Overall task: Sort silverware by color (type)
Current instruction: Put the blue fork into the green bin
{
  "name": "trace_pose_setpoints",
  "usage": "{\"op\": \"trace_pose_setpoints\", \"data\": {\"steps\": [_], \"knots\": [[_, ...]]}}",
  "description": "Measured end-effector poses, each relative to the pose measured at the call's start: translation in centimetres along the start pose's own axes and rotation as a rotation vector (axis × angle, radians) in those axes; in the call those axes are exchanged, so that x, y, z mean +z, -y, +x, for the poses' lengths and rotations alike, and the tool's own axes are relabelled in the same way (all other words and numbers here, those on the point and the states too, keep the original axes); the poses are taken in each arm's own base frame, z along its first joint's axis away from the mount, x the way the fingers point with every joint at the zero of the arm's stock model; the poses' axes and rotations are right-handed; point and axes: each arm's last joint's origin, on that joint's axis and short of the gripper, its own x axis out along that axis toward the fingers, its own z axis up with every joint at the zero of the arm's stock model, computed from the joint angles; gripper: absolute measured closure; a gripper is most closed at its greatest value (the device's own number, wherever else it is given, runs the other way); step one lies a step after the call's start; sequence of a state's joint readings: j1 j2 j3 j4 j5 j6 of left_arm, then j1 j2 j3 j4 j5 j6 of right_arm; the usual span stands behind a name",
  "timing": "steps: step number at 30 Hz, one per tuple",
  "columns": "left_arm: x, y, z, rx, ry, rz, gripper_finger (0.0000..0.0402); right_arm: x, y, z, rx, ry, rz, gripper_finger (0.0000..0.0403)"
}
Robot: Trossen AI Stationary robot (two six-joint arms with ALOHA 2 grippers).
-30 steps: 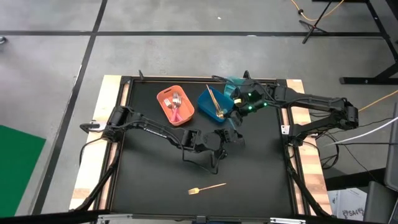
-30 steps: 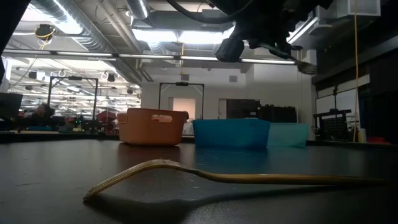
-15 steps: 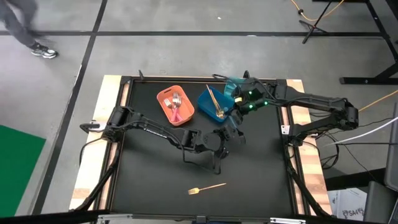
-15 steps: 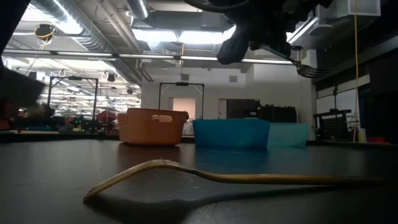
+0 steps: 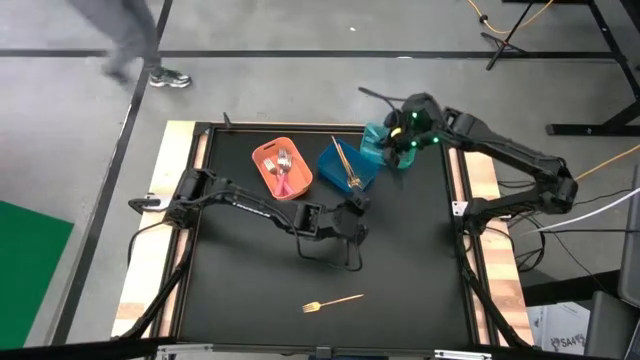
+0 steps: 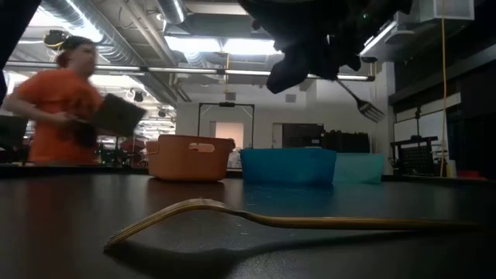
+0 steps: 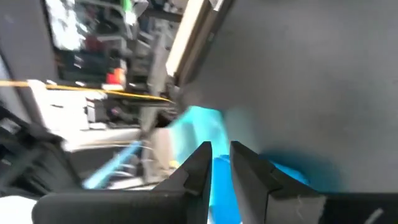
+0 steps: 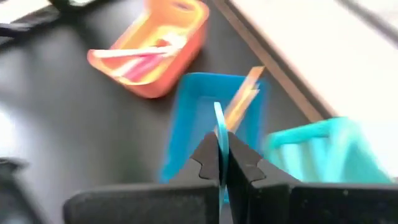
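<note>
My right gripper [image 5: 400, 148] [image 8: 222, 149] hangs over the teal bin [image 5: 377, 140], shut on a fork with a light-blue handle [image 8: 219, 121]. The fork's metal head [image 6: 370, 111] shows in the low view, high above the table. My left gripper [image 5: 355, 205] [image 7: 221, 155] hovers near the blue bin [image 5: 345, 168], its fingers a narrow gap apart and holding nothing. Gold pieces [image 5: 345, 160] lean in the blue bin. Pink-handled pieces [image 5: 283, 170] lie in the orange bin [image 5: 270, 160]. One gold fork [image 5: 333, 300] [image 6: 294, 219] lies flat on the mat near the table's near edge. My right gripper pinches the fork's light-blue handle [image 8: 219, 124] between its two fingers, and the handle stands out past the fingertips. The fork is lifted clear and tilted, with its tines [image 6: 372, 113] pointing down and away from the gripper.
The three bins stand side by side at the far middle of the black mat [image 5: 250, 270]. Wide bare mat lies between them and the gold fork. A person in an orange top [image 6: 62, 101] walks past in the room beyond the table.
My right gripper has carried the fork from beside the blue bin up and toward the far edge, over the teal bin. The fork has tipped from about level to tines down. My left gripper has drawn back a little toward the table's left. A person has walked into view.
</note>
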State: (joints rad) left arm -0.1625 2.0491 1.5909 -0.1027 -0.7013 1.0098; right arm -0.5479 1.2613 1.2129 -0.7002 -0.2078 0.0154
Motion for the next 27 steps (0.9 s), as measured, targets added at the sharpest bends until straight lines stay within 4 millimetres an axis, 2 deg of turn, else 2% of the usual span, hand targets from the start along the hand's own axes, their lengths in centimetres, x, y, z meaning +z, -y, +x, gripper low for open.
{"op": "trace_pose_setpoints", "data": {"steps": [6,11,16,22,27], "knots": [[-1.6,0.3,1.1,-0.147,0.017,-0.194,0.0351,0.2,2.6,-0.6,-0.123,0.023,-0.145,0.0403],[-2.6,0.0,2.1,-0.285,0.102,-0.375,0.0351,0.7,4.7,0.3,-0.175,0.043,-0.199,0.0403],[-3.3,-0.4,2.8,-0.368,0.154,-0.464,0.0351,0.6,6.9,2.6,-0.198,0.000,-0.247,0.0403],[-3.7,-0.6,3.1,-0.369,0.146,-0.488,0.0351,-0.1,9.2,6.3,-0.205,-0.083,-0.265,0.0403],[-3.6,-0.5,3.0,-0.371,0.148,-0.488,0.0351,-1.0,10.2,8.8,-0.185,-0.157,-0.265,0.0403]]}}
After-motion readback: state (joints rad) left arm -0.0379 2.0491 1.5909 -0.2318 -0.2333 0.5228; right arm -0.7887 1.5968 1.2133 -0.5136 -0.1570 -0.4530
